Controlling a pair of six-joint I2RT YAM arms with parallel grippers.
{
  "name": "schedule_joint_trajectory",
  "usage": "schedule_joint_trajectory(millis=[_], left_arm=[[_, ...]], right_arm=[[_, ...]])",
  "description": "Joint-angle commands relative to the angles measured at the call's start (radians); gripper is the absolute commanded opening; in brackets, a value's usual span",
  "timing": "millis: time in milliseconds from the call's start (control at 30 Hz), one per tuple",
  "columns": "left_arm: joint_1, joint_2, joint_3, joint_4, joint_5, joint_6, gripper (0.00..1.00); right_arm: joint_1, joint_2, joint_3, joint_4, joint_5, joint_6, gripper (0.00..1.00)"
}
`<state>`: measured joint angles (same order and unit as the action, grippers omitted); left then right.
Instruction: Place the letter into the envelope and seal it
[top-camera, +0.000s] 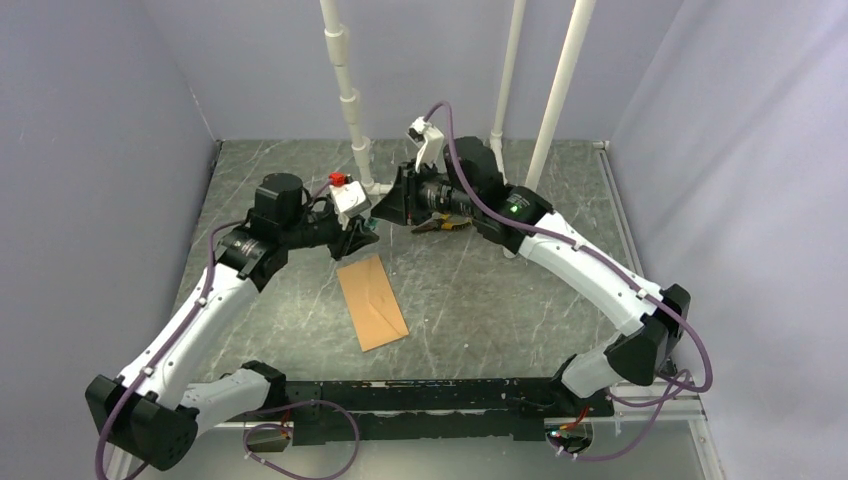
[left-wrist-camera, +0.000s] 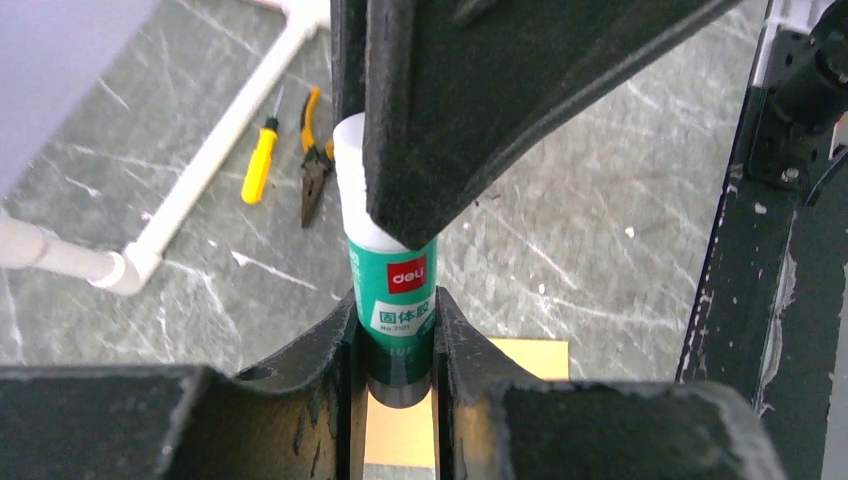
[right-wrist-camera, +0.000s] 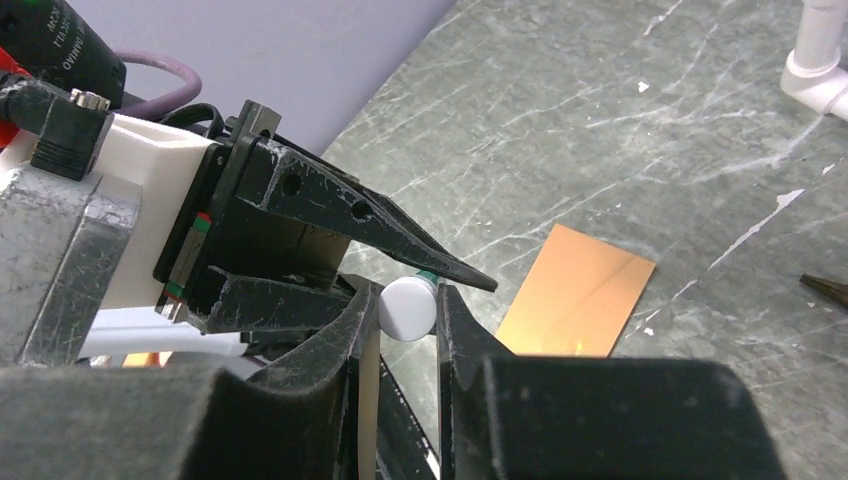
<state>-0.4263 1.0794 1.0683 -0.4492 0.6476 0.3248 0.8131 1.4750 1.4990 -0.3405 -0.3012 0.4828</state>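
The brown envelope (top-camera: 372, 302) lies flat on the table with its fold seams showing. It also shows in the left wrist view (left-wrist-camera: 530, 357) and the right wrist view (right-wrist-camera: 575, 295). The letter is not in view. My two grippers meet above the envelope's far end. My left gripper (left-wrist-camera: 395, 312) is shut on the green body of a glue stick (left-wrist-camera: 392, 285). My right gripper (right-wrist-camera: 407, 302) is shut on the stick's white cap (right-wrist-camera: 407, 310). In the top view the left gripper (top-camera: 362, 230) and the right gripper (top-camera: 388, 212) sit tip to tip.
A yellow screwdriver (left-wrist-camera: 258, 160) and pliers (left-wrist-camera: 315, 165) lie on the table behind the grippers, next to a white pipe frame (left-wrist-camera: 200, 170). White pipes (top-camera: 350, 100) rise at the back of the table. Grey walls close in both sides.
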Motion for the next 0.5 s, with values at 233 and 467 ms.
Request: schedule_joint_trajectory(millis=[233,467], left_arm=[[-0.014,-0.065,-0.055,0.263,0.150,-0.103,0.02],[-0.014,-0.071,-0.109,0.343,0.158,-0.157,0.02]], right_arm=[[-0.104,0.016,0.208,-0.116,-0.071,0.053,0.55],[-0.139,-0.065,0.064,0.088,-0.226,0.247,0.79]])
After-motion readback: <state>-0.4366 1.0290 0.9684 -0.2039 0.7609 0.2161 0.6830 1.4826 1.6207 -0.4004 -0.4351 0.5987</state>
